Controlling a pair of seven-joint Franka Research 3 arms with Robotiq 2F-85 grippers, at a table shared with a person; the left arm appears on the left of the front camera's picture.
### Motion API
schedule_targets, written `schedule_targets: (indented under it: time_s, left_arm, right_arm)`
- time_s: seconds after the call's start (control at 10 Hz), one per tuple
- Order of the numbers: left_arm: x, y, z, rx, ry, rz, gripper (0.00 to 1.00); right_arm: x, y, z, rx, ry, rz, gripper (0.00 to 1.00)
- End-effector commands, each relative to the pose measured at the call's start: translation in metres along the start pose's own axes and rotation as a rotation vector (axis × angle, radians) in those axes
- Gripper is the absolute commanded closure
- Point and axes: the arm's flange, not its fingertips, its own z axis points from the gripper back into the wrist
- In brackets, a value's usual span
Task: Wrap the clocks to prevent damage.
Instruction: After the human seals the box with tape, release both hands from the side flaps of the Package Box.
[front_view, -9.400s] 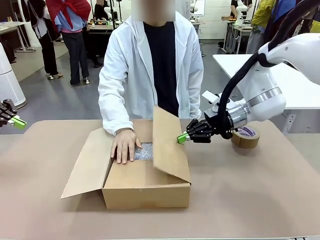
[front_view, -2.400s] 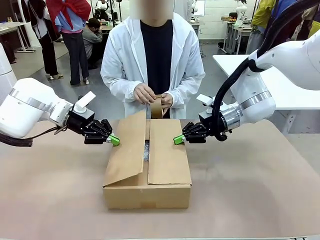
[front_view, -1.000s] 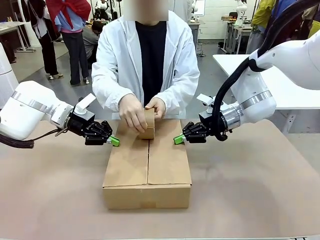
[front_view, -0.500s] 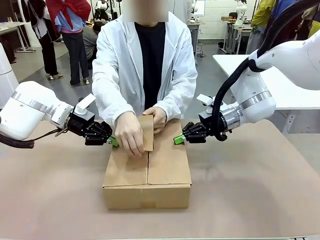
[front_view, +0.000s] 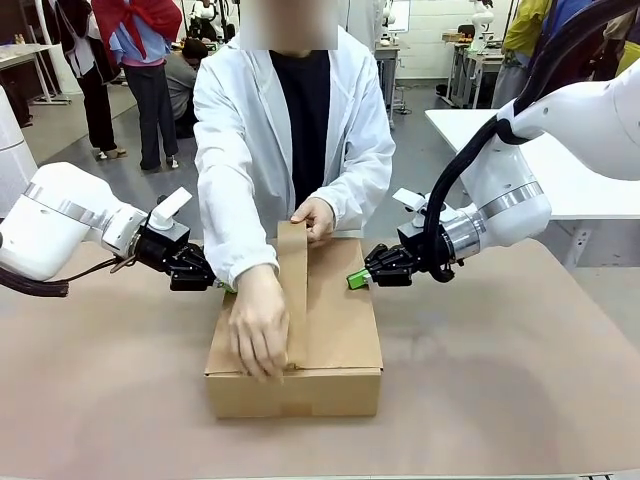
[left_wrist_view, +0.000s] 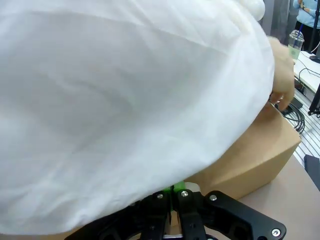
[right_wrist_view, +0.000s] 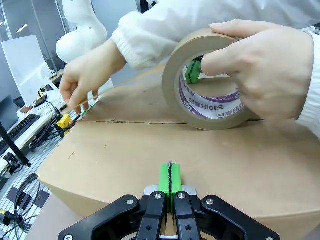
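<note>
Now: boxy brown cardboard box (front_view: 330, 340) | glossy round tape roll (right_wrist_view: 210, 95)

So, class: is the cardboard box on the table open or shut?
Shut. Both top flaps of the cardboard box lie flat, and a strip of brown tape is pulled taut above their seam.

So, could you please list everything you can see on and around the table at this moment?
cardboard box: one, brown, flaps shut, mid-table in front of the person
tape roll: one, brown, held upright at the box's far end
tape strip: one, brown, pulled taut above the box's centre seam
table: one, brown top, under the box
person's hands: two; one pulling the strip's end at the near edge, the other on the roll
left gripper: black, shut, at the box's left side
right gripper: black, green pads, shut, pads against the box's right side
</note>
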Motion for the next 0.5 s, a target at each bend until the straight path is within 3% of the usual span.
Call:
schedule_targets:
  time_s: [0.0,0.4]
  left_arm:
    - [-0.0011,-0.0001,-0.0021,0.006,0.013,-0.001,0.99]
    - [-0.0011,-0.0001,-0.0021,0.006,0.013,-0.001,0.99]
  right_arm:
    - [-0.0033,0.0013,-0.0019,-0.019,0.017,-0.007,0.99]
    - [-0.0033,0.0013,-0.0019,-0.019,0.017,-0.007,0.99]
